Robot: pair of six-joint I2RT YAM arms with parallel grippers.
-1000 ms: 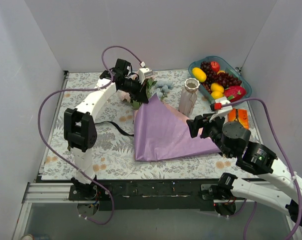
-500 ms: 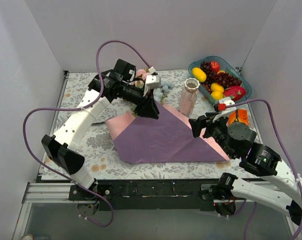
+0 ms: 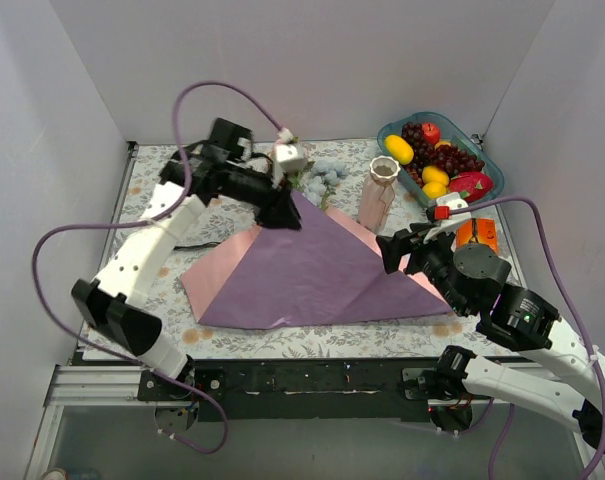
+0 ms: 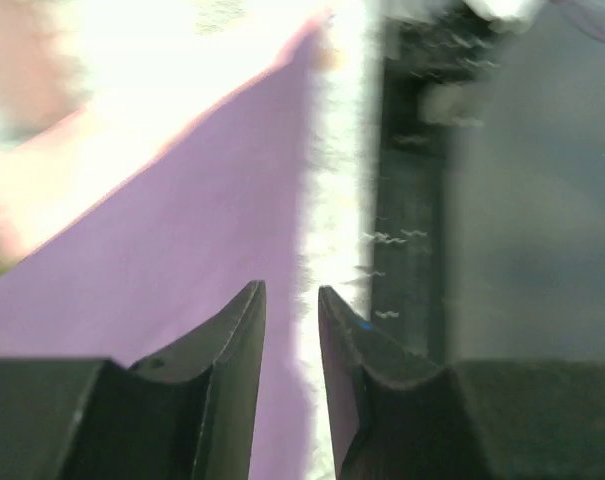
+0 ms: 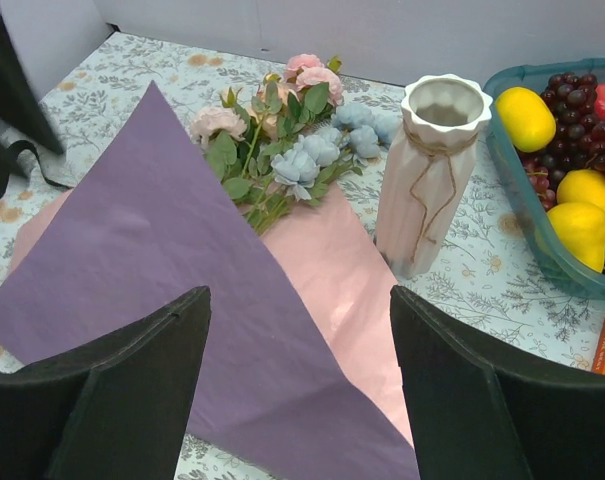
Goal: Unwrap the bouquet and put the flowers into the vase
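Note:
The lilac wrapping paper (image 3: 302, 270) lies spread open on the floral table, its pink side showing at the left and right, with one corner tented up at the back. My left gripper (image 3: 285, 215) hovers at that raised corner. In the left wrist view its jaws (image 4: 287, 290) stand a little apart, and the paper (image 4: 182, 220) shows blurred beyond them. The flowers (image 5: 282, 150) lie behind the paper, left of the white ribbed vase (image 5: 432, 170), which stands upright. My right gripper (image 5: 297, 292) hangs wide open and empty over the paper's right part (image 5: 152, 250).
A teal bowl (image 3: 487, 160) of fruit sits at the back right. An orange object (image 3: 479, 232) lies near the right arm. The black ribbon (image 5: 7, 170) lies loose on the table at the left. White walls close in three sides.
The left gripper rose, and the paper spread wider to the left. Its jaws parted from shut. The flowers now show behind the paper. The right arm barely moved.

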